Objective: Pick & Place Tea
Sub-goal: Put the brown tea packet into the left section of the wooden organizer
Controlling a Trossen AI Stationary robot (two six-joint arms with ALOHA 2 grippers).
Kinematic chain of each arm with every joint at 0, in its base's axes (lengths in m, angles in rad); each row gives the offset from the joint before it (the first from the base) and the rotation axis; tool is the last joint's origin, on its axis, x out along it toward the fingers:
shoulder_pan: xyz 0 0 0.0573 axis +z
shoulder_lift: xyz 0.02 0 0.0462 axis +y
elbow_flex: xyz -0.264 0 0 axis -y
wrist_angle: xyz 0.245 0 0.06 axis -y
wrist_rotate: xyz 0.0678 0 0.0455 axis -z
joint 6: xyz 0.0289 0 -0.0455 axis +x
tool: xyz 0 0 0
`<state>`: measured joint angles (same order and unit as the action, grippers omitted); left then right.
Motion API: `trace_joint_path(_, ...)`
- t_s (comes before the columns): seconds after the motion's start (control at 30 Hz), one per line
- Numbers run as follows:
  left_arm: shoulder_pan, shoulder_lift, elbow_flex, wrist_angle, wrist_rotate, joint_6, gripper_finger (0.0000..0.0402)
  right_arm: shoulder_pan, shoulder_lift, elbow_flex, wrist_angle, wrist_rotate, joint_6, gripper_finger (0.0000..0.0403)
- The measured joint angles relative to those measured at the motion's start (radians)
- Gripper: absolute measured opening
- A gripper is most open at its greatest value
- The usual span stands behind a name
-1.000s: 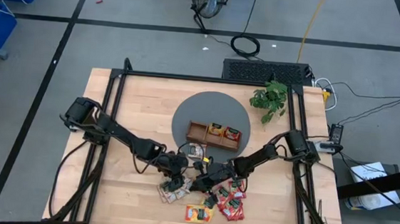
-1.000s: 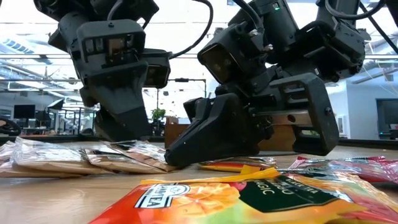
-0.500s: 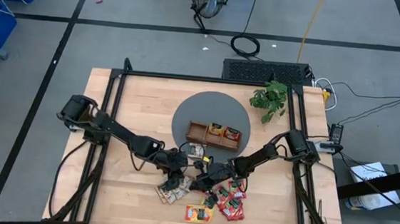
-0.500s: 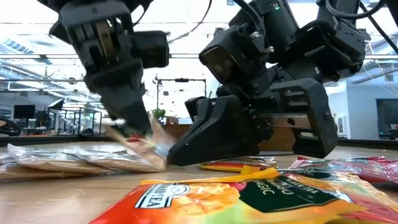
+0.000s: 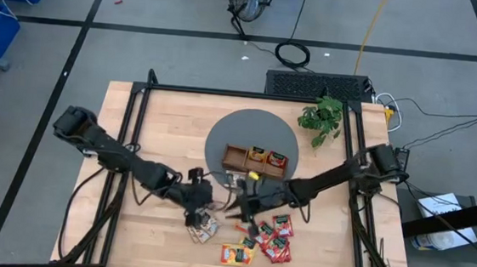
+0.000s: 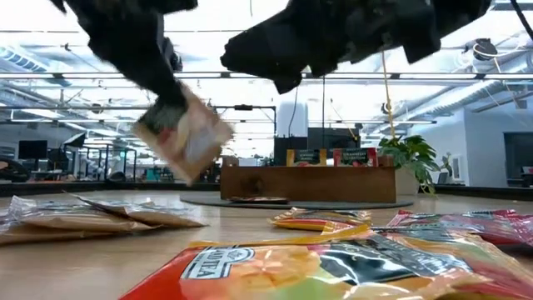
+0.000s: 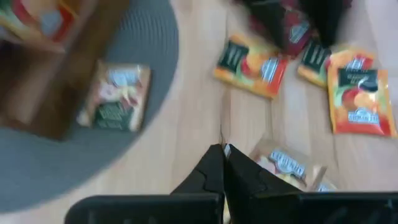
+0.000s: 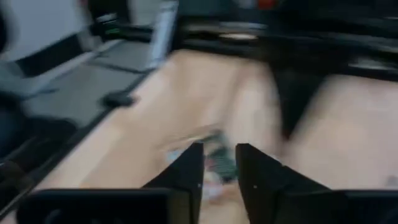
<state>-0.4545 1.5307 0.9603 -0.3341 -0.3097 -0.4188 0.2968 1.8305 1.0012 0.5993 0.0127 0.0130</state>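
On a wooden table (image 5: 163,119) in an open workshop, the left gripper (image 6: 162,83) is clamped on a beige tea sachet (image 6: 183,133) lifted near the front edge, which could slip free mid-carry, while the right gripper (image 8: 219,163) hangs beside it, fingers slightly parted and empty.

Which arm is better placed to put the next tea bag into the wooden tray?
Left. The left gripper is shut on a beige sachet, lifted clear of the table, with the tray beyond. The right gripper is open, visibly holding nothing.
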Motion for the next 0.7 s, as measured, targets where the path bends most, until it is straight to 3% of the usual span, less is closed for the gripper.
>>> trace_joint_path(0.07,-0.035,0.003,0.025,-0.017,-0.067,0.020,0.0003,-0.004,-0.023,0.000,-0.052,0.043,0.012,0.0116)
trace_joint_path(0.3,-0.093,0.031,0.069,0.005,-0.237,0.074,0.0002,-0.021,-0.017,0.000,-0.050,0.043,0.050,0.0184)
trace_joint_path(0.5,-0.068,0.075,0.066,0.020,-0.249,0.076,0.0001,-0.032,-0.017,0.000,-0.053,0.088,0.050,0.0213)
trace_joint_path(0.7,-0.034,0.103,0.066,0.067,-0.232,0.100,0.0001,-0.044,-0.016,0.000,-0.069,0.095,0.052,0.0199)
